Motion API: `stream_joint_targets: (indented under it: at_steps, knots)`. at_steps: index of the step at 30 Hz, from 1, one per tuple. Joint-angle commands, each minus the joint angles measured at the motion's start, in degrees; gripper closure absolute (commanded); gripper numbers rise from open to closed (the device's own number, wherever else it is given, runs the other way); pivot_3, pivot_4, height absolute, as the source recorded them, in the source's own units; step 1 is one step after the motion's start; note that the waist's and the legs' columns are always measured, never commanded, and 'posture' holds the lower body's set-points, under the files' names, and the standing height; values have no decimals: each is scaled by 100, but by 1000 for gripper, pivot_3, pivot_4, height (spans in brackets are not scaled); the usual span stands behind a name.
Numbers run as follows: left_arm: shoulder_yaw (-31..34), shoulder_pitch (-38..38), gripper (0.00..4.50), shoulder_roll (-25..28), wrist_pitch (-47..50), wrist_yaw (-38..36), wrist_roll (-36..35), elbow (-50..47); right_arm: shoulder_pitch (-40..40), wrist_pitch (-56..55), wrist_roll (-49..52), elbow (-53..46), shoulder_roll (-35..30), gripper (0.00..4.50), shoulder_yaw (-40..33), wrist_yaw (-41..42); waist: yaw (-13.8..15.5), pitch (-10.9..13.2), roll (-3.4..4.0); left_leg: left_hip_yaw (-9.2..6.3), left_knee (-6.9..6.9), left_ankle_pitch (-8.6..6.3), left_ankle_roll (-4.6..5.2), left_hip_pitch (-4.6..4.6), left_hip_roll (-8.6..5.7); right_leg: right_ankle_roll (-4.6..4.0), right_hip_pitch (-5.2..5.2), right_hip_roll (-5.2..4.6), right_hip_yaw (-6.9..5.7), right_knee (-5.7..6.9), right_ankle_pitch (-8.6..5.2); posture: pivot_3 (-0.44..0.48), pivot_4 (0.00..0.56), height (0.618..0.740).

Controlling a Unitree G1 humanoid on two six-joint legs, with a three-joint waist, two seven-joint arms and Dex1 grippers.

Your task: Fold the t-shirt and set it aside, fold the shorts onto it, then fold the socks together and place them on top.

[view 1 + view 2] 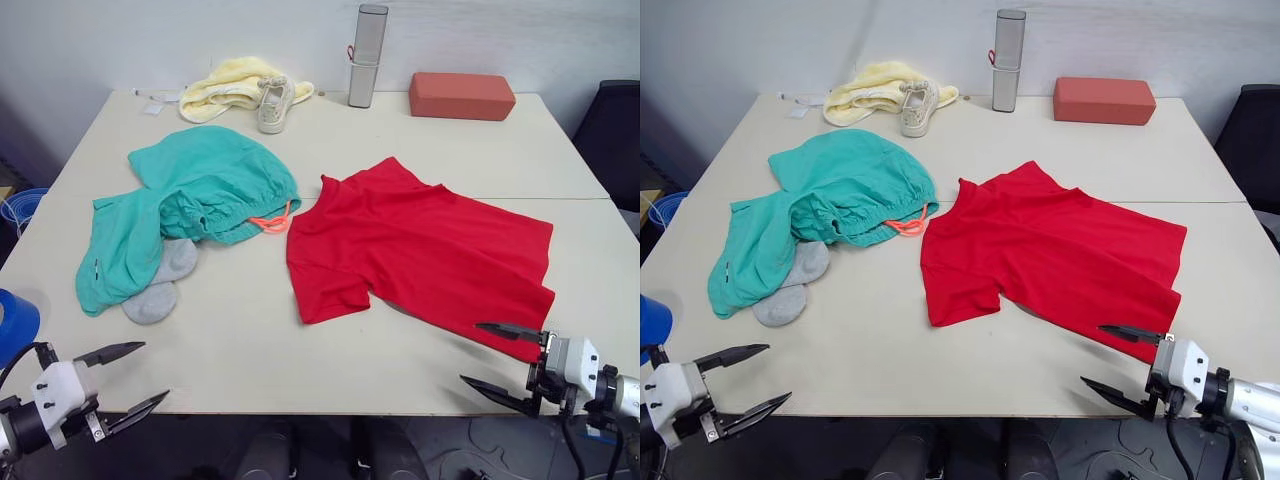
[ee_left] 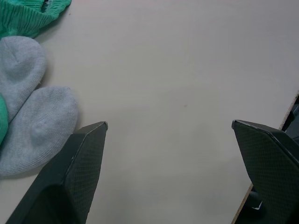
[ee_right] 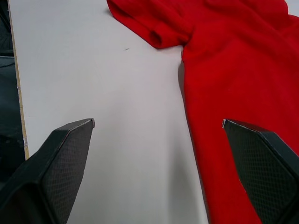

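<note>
Left gripper (image 1: 140, 375) wide open, near socks (image 2: 32, 121); right gripper (image 3: 159, 123) open beside t-shirt (image 3: 233, 84)

We see a beige table (image 1: 250, 340) bearing t-shirt (image 1: 430, 250), shorts (image 1: 190, 200), socks (image 1: 160, 285), sneaker (image 1: 274, 104), yellow cloth (image 1: 228, 84), red block (image 1: 461, 96), grey canister (image 1: 366, 56).
</note>
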Motion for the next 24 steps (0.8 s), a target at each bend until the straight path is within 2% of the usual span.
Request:
stream_joint_targets:
  at_steps: [1,8,12,15,19,24]
  knots:
    - [110,152,24,-20,-155,121,93,-198,-15,-69,59,-39,33,0,14,29,-1,0,0,0,0,0,0,0,0,0,0,0,0,0,0,0,150,740]
    - [71,179,24,168,860,-88,-674,-447,91,215,189,-421,287,0,-130,-497,-4,0,0,0,0,1,-2,1,1,0,-1,0,0,7,0,0,150,740]
    - [-242,-239,24,370,1562,-160,-1135,-891,611,489,396,-812,539,0,-744,-1164,73,-1,10,-2,0,1,-3,0,1,0,-1,0,0,8,0,0,150,740]
    - [-550,-708,24,393,1820,-35,-1141,-1103,879,483,308,-939,718,0,-1138,-1623,122,-7,12,0,5,1,-3,-1,-1,0,2,-2,0,7,0,0,150,740]
    - [-1414,-1679,24,405,2232,260,-899,-1422,1495,252,279,-888,1137,0,-1968,-2093,159,-13,22,0,0,5,-9,0,-1,9,2,-2,0,11,5,0,150,740]
    - [-2067,-2273,24,466,2602,391,-696,-1636,1930,-33,251,-848,1464,0,-2109,-2094,28,-14,24,3,-11,13,-20,6,2,13,-1,6,4,18,8,0,150,740]
